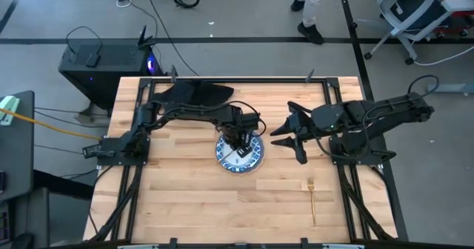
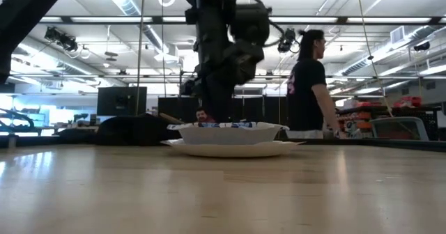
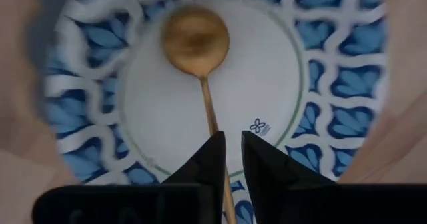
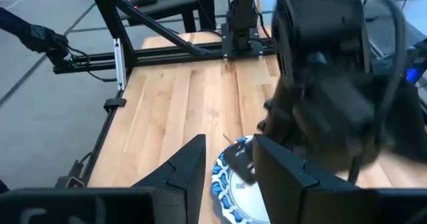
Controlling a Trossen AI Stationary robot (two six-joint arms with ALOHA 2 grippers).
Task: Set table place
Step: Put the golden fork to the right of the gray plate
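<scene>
**Operator:** While I watch the overhead feed, my left gripper (image 1: 238, 141) sits over the patterned dish (image 1: 240, 153), near the middle of the table (image 1: 185, 204).

**Spotter:** Fingers?

**Operator:** Nearly together. On the left wrist feed the gold spoon (image 3: 200, 57) lies in the dish with its bowl on the white centre, and the handle runs into the narrow gap between the fingertips (image 3: 212, 159). I can't tell whether they actually pinch it.

**Spotter:** And the plate?

**Operator:** From table height, the dish rests on a wider pale plate (image 2: 233, 148).

**Spotter:** Right arm?

**Operator:** My right gripper (image 1: 290, 138) hovers high above the table, to the right of the dish, fingers spread apart. The fork (image 1: 312, 197) lies alone on the wood near the right rail; the black napkin (image 1: 194, 93) lies at the far edge.
</scene>
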